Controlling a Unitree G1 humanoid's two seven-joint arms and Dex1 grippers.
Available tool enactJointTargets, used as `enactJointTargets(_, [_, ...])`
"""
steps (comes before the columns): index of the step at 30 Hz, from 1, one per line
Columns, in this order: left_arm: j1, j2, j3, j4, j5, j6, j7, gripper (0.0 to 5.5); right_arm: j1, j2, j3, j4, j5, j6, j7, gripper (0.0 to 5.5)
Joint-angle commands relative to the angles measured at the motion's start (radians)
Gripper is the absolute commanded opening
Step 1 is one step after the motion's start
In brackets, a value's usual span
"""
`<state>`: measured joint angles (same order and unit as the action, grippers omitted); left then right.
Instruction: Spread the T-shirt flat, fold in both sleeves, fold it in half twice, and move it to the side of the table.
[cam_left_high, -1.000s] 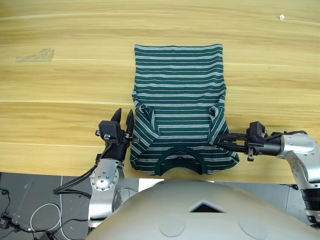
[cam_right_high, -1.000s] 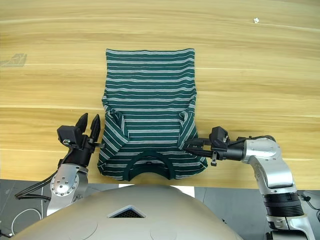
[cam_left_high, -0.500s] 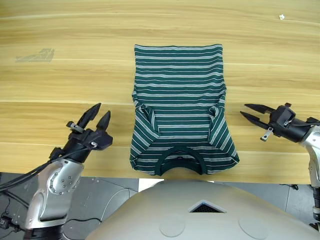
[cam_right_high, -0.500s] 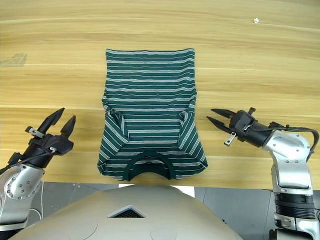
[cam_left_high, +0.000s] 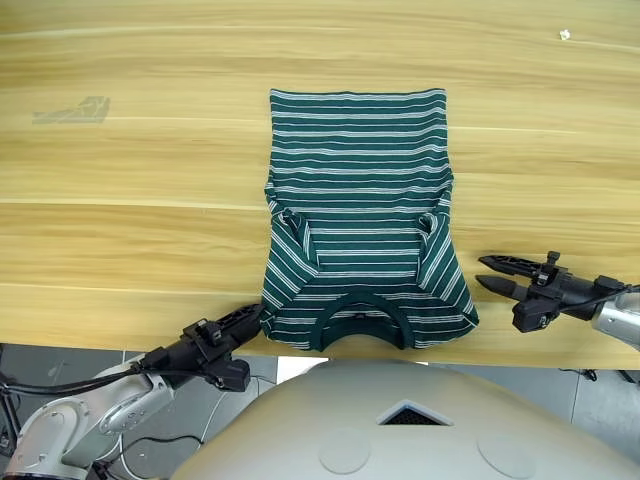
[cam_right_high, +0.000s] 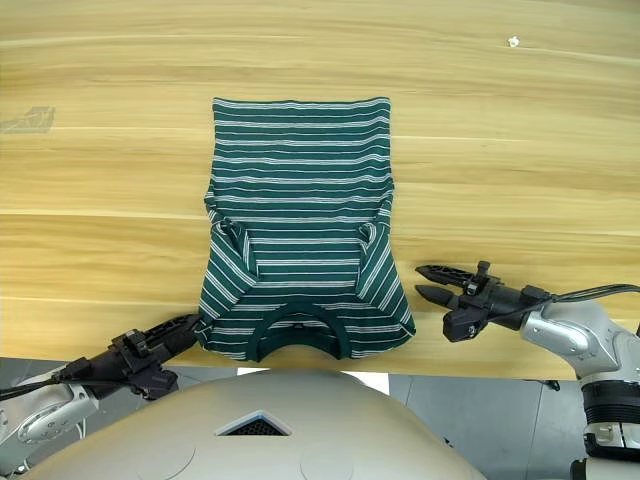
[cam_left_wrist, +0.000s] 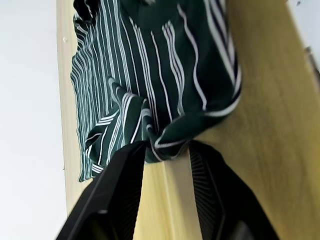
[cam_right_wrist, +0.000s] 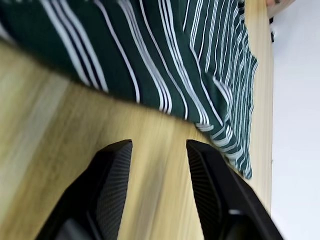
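T-shirt flat; left claw straddles corner.

small white scrap, faint grey mark, dark grey floor

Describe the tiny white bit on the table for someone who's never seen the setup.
On the wooden table, find the green striped T-shirt in the middle. Past its far hem and off to the robot's right lies a white speck on bare wood. It is tiny and bright white, unlike the faint grey patch at far left.
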<state>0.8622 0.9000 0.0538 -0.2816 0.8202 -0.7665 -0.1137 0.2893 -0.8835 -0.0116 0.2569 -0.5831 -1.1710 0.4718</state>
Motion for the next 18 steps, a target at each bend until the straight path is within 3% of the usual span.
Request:
enactJointTargets(1, [0.014,-0.007,-0.036,0.022,0.066,0.014,-0.021,1.65,0.060,-0.027,0.080,-0.044,-0.001,0.006,0.020,2.00])
enactJointTargets(13, [0.018,-0.008,-0.045,0.009,0.050,0.032,-0.025,1.65,0.139,-0.060,0.183,-0.172,0.095,0.101,0.038,2.00])
enactJointTargets(18, [0.011,-0.003,-0.056,0.022,0.048,0.027,-0.019,0.97,0.124,-0.066,0.200,-0.161,0.104,0.118,0.030,1.25])
